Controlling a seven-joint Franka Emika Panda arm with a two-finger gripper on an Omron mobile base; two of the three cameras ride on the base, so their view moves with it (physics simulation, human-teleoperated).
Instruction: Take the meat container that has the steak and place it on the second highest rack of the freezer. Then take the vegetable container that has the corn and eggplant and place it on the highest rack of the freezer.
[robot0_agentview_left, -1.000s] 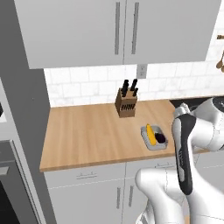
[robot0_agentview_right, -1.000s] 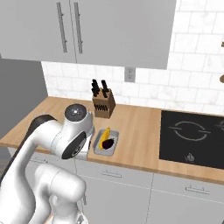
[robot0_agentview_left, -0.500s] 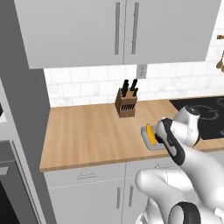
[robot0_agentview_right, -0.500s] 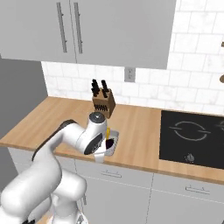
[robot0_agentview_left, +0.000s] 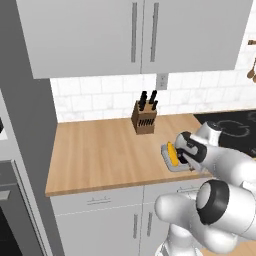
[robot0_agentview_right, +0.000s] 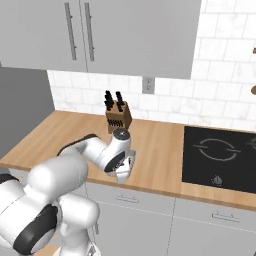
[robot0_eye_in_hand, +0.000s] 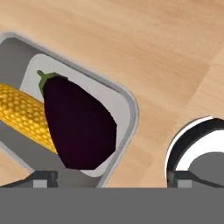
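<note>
1. Shallow grey rectangular vegetable container (robot0_eye_in_hand: 124, 103) sits on the wooden worktop (robot0_agentview_left: 100, 155), holding yellow corn cob (robot0_eye_in_hand: 22, 113) and dark purple eggplant (robot0_eye_in_hand: 78, 127).
2. Tool (robot0_eye_in_hand: 111, 178) right above it, jaws wide, empty.
3. Likely rigid, light; pinch raised rim, keep level.

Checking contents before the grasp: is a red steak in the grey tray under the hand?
No, the shallow grey tray holds a yellow corn cob and a dark purple eggplant.

The white arm bends forward and low, its hand turned downward. The gripper (robot0_eye_in_hand: 111, 177) points down with its two dark fingers (robot0_eye_in_hand: 41, 178) spread wide apart, nothing held between them. Dark joints show at the elbow and wrist.
</note>
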